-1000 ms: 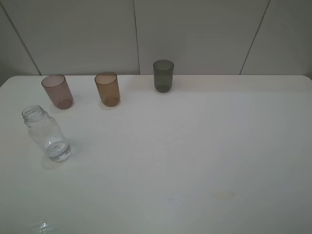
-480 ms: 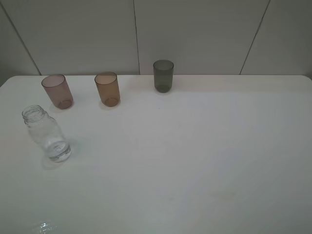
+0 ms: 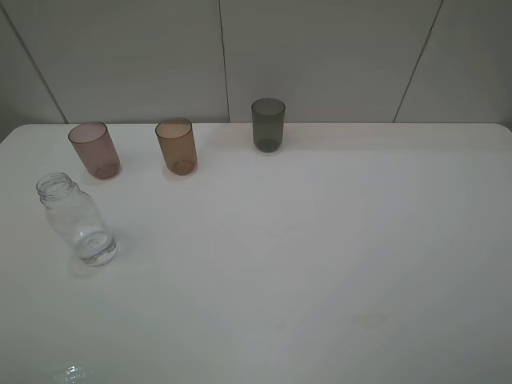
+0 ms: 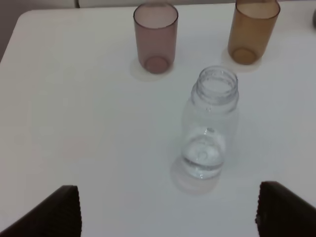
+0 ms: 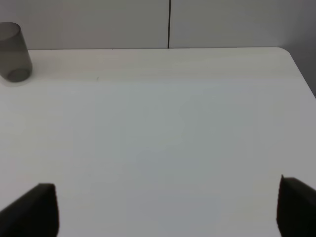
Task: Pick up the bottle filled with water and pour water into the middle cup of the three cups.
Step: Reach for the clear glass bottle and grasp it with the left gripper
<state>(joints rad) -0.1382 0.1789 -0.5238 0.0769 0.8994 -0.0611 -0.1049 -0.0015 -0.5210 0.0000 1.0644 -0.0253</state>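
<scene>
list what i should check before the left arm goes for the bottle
1. Bottle upright, uncapped, standing free on the table: ok.
2. Left claw open and empty: ok.
3. Bottle ahead of the left claw, within the span of its fingers: ok.
4. Left claw around the bottle: not ok, it is short of it.
5. Middle cup upright, apart from the pink cup and the grey cup: ok.
6. Water level in the bottle: low.
</scene>
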